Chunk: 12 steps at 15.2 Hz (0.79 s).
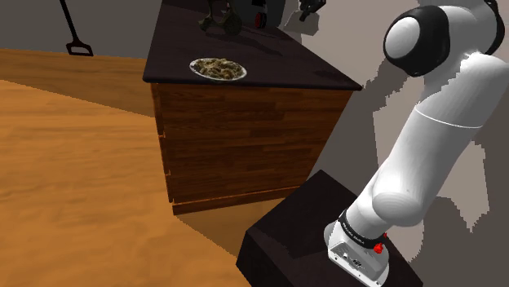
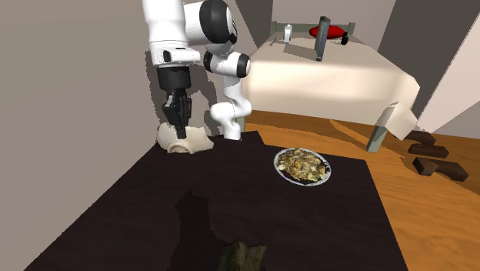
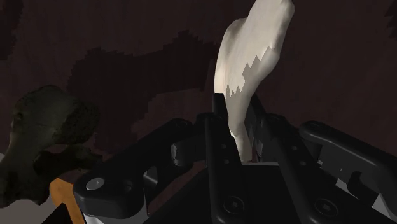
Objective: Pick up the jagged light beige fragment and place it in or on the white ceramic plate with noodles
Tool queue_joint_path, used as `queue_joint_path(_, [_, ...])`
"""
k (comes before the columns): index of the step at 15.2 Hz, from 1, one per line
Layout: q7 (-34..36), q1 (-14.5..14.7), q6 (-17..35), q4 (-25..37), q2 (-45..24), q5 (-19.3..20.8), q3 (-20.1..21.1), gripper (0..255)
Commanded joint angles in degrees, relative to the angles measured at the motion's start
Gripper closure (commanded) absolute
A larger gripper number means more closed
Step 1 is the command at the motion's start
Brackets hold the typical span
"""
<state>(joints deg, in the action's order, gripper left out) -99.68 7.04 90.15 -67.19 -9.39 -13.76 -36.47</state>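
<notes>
The light beige fragment (image 2: 187, 142) with a jagged edge sits at the dark tabletop's far corner in the second exterior view. My gripper (image 2: 180, 129) comes straight down onto it. In the wrist view the black fingers (image 3: 217, 130) clasp the fragment (image 3: 247, 70), which sticks out beyond them. I cannot tell whether it is touching the top. The white plate of noodles (image 2: 303, 166) lies further right on the same top, well apart from the gripper. From the shoulder camera the plate (image 1: 218, 68) is near the counter's front edge, and the gripper (image 1: 310, 11) with the fragment (image 1: 303, 27) is behind it.
A dark greenish lumpy object (image 2: 242, 256) stands at the tabletop's near edge and is also at the counter's back (image 1: 220, 16). The counter is a wooden cabinet (image 1: 245, 139) on a wood floor. A white-covered bed (image 2: 331, 73) lies behind the arm. My black stand (image 1: 302, 236) is low right.
</notes>
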Motion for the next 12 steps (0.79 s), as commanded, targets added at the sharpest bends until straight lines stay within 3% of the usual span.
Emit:
queue_joint_path(1, [2.37,2.09,0.51,-1.47,1.63,1.77,0.82,255])
queue_joint_path(6, [10.66,8.35,2.78,-7.43,7.29,7.73,4.5,255])
queue_joint_path(12, [20.15,13.56,3.8,-10.99,10.89,12.41,9.51,255])
